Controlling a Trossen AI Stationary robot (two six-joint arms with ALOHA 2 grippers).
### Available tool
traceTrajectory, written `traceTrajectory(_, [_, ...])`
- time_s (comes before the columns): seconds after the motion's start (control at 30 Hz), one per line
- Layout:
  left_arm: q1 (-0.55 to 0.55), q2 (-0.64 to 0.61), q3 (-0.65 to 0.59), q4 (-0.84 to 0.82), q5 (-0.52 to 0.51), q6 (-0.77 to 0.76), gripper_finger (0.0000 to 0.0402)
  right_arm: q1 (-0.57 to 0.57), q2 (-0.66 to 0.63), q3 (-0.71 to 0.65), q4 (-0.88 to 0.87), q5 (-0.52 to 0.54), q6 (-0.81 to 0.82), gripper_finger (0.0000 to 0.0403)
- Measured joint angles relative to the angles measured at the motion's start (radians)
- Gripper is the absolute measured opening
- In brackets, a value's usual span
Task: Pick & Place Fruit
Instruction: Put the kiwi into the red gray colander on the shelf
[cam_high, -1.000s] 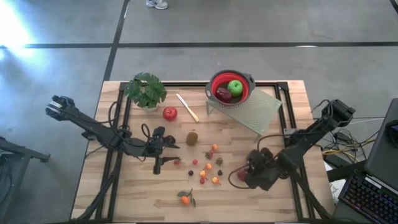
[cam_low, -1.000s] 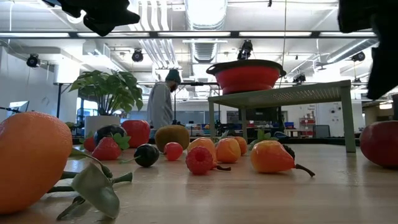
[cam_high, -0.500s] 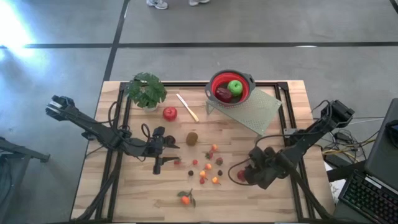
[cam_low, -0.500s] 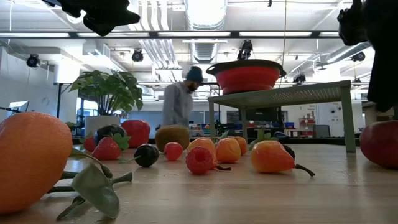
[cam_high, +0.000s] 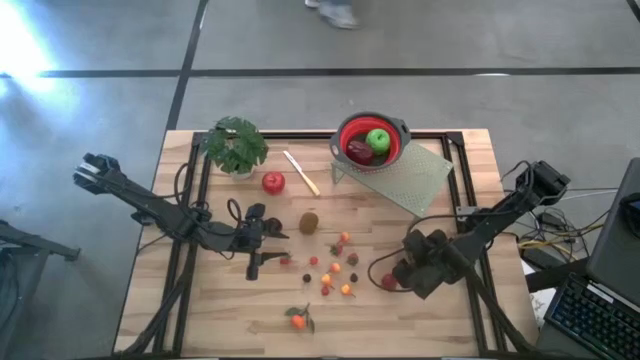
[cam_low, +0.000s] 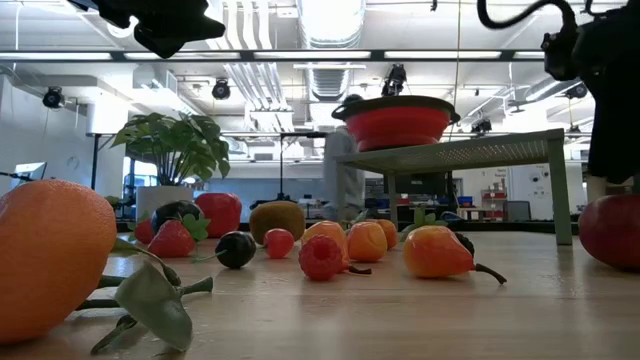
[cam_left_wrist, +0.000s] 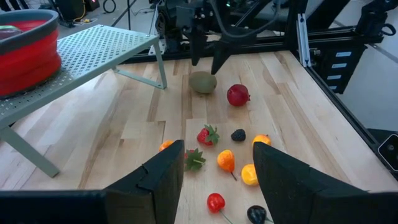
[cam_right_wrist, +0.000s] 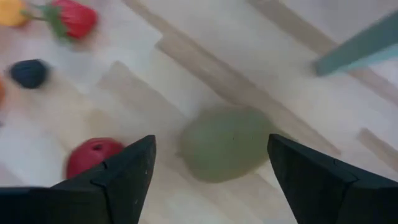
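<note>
Right gripper (cam_right_wrist: 208, 165) jaws spread—hovering over a green kiwi (cam_right_wrist: 221, 144), long axis across the jaws.

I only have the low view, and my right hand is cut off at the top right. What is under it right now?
Observer: A brownish-green kiwi lies on the wood below the right hand, between its open fingers and not gripped.
Operator: Is anything crowding it?
Observer: A small red fruit sits on the table just beside that kiwi, with a gap between them.
Operator: I can only see the red bowl from the side. What is in it?
Observer: The red bowl on the rack holds a green apple and a dark red fruit.
</note>
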Motion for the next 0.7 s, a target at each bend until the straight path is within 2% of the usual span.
traceTrajectory(0.5, [0.0,0.0,0.0,0.0,0.0,0.0,0.0197,0.001,0.003,-0.023,-0.024,-0.001,0.029,0.0356])
traceTrajectory(0.7, [0.0,0.0,0.0,0.0,0.0,0.0,0.0197,0.001,0.003,-0.058,-0.019,-0.006,0.07,0.0353])
